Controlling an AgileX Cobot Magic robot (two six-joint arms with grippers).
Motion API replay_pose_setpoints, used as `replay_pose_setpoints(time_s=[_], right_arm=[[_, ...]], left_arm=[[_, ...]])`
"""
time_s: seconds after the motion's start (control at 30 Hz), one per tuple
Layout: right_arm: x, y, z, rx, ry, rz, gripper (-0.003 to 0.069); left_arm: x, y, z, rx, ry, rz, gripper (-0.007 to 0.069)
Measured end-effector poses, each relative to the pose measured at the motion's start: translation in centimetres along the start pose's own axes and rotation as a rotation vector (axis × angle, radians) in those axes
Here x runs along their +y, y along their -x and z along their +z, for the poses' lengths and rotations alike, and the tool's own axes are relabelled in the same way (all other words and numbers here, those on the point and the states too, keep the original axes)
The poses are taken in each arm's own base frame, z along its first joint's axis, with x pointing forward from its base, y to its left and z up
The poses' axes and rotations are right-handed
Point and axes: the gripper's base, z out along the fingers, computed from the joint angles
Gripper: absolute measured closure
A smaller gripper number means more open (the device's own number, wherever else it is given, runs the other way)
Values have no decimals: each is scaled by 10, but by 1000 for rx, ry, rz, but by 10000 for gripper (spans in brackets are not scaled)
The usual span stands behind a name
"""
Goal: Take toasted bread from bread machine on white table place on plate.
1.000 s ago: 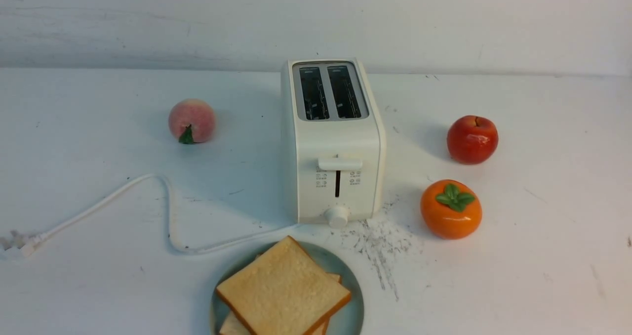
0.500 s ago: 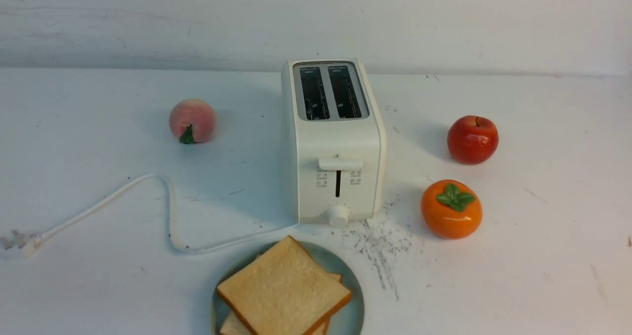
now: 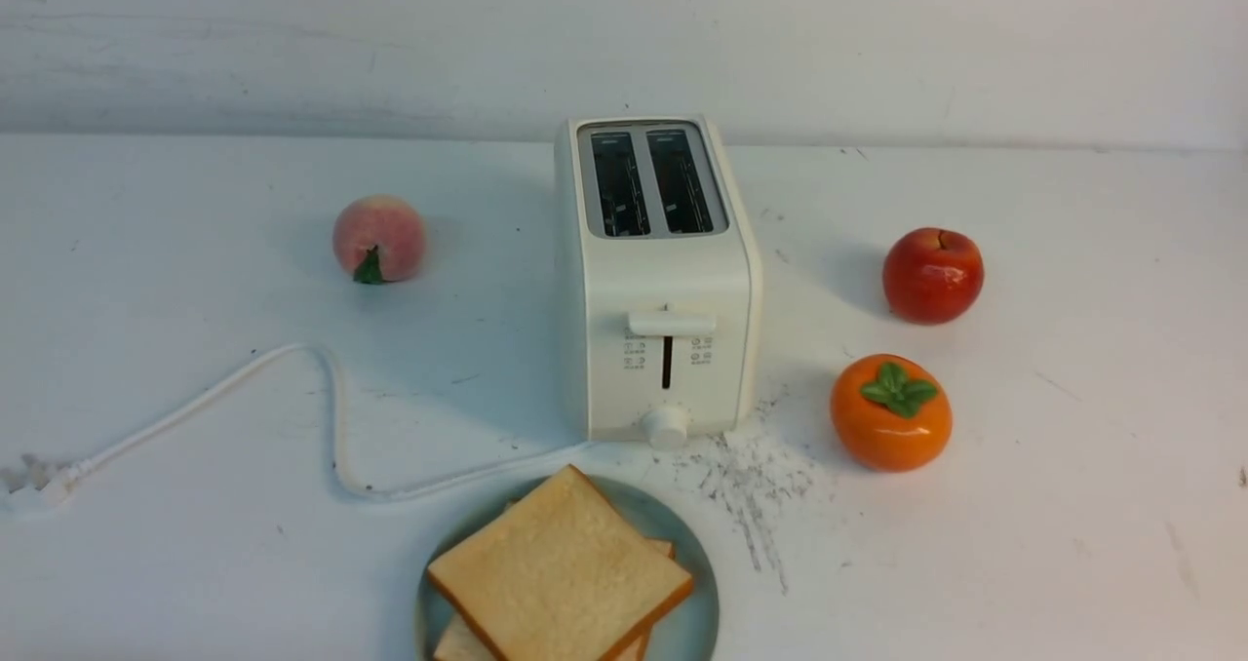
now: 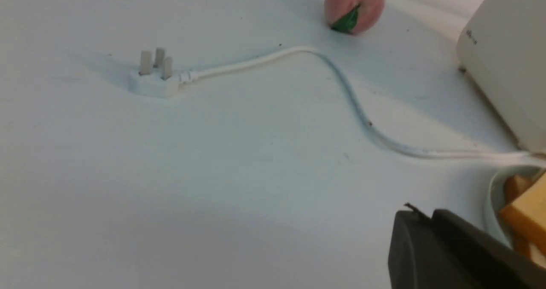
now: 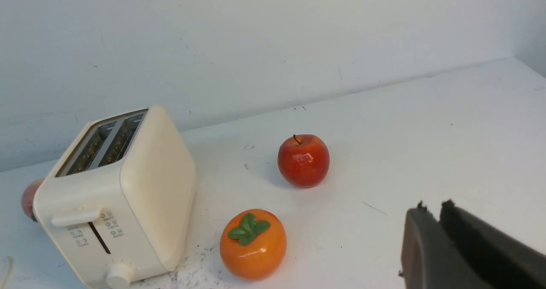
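The bread machine [image 3: 658,281] stands mid-table on the white table [image 3: 1072,505], and both its top slots are empty. In front of it, the plate [image 3: 698,598] carries two stacked slices of toasted bread [image 3: 559,568], the lower one [image 3: 456,643] peeking out underneath. Neither arm shows in the front view. My left gripper [image 4: 426,213] hovers over the table beside the plate [image 4: 490,199], shut and empty. My right gripper [image 5: 433,206] is to the right of the bread machine [image 5: 119,195], its jaws together with nothing between them.
A peach [image 3: 378,238] lies left of the toaster. A red apple [image 3: 933,275] and an orange persimmon [image 3: 890,412] sit to its right. The white power cord [image 3: 331,398] loops across the left side to a plug [image 4: 153,73]. Dark crumbs [image 3: 751,476] are scattered beside the plate.
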Motion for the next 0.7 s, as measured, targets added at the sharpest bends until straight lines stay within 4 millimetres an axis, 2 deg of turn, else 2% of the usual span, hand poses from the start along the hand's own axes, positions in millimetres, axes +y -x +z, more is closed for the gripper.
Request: replay_pose_setpoints(time_s=[0.13, 0.7], right_arm=[[0, 0, 0, 0, 0, 0, 594], [-1, 0, 0, 4, -6, 0, 576]], left_arm=[[0, -3, 0, 30, 1, 56, 587], [-1, -4, 0, 35, -10, 48, 575]])
